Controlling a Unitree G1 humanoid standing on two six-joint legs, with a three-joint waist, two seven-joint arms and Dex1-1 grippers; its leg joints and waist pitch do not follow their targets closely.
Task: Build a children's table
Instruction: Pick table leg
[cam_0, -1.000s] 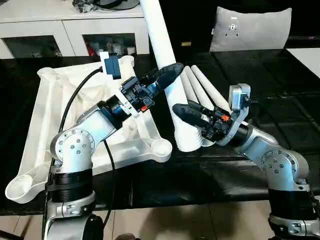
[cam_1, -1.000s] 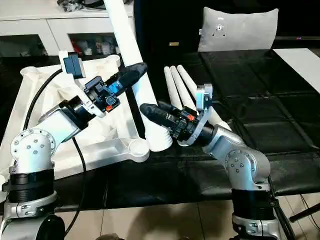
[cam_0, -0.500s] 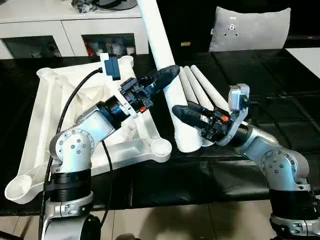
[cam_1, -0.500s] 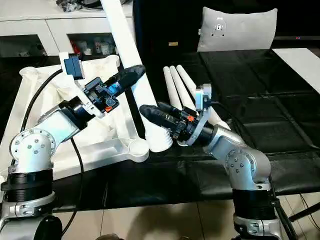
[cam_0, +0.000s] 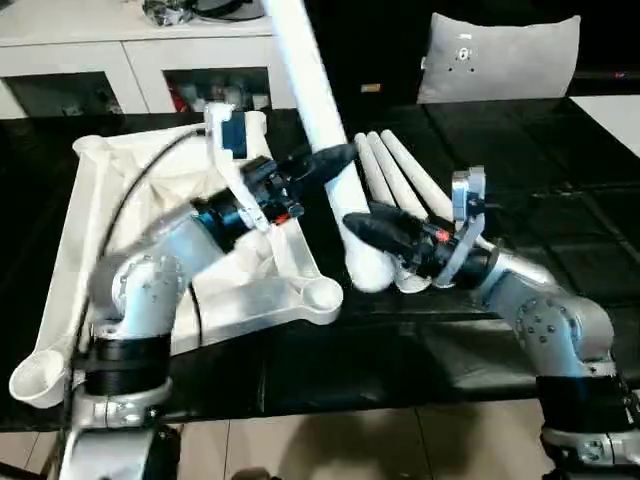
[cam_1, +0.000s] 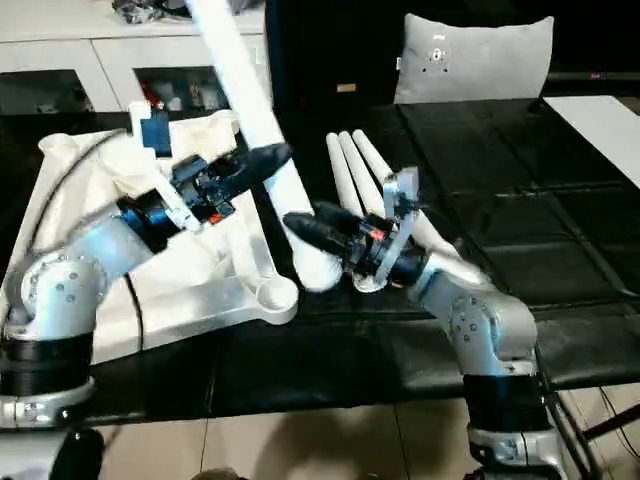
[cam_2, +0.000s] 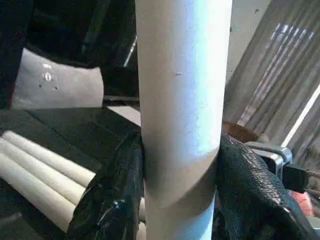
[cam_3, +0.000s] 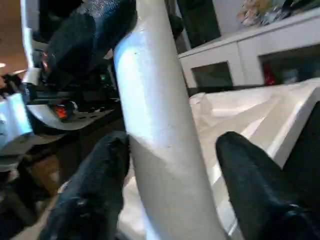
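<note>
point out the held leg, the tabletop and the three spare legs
held leg (cam_0: 318, 100), left eye view, mid shaft above the grippers
tabletop (cam_0: 90, 215), left eye view, left rim of the upturned top
spare legs (cam_0: 400, 165), left eye view, shaft of the middle leg

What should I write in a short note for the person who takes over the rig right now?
Left gripper: shut on the raised leg, one finger on each side of it.
Right gripper: open around the same leg lower down, with a gap on one side.
Tabletop: upside down on the black work surface, corner sockets facing up.
Three spare legs: lying side by side behind the right gripper.
Done: one leg lifted, its thick end low beside the near socket.
Left: seat this leg, then fit the other three.
</note>
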